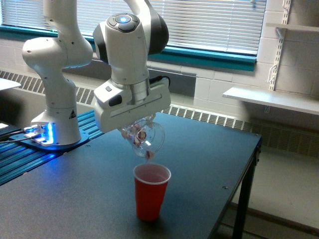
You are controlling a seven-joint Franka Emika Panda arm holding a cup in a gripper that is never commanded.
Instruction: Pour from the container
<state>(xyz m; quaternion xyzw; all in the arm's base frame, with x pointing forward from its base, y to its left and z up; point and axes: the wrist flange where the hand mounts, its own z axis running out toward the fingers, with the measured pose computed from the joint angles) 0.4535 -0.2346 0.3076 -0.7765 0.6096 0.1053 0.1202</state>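
My gripper (137,128) is shut on the container (145,138), a clear mug-like cup tipped steeply with its mouth down toward the exterior view's right. Reddish and whitish pieces show through its wall, and a few hang at its lower rim. Just below it stands an upright red plastic cup (151,191) on the dark table (209,164), its open mouth under the container's rim. The white hand body hides most of the fingers and the container's handle.
The arm's white base (55,127) with blue lights sits on a mount at the exterior view's left. The table's edge runs along the exterior view's right, with floor beyond. A wall shelf (271,99) and a window with blinds lie behind.
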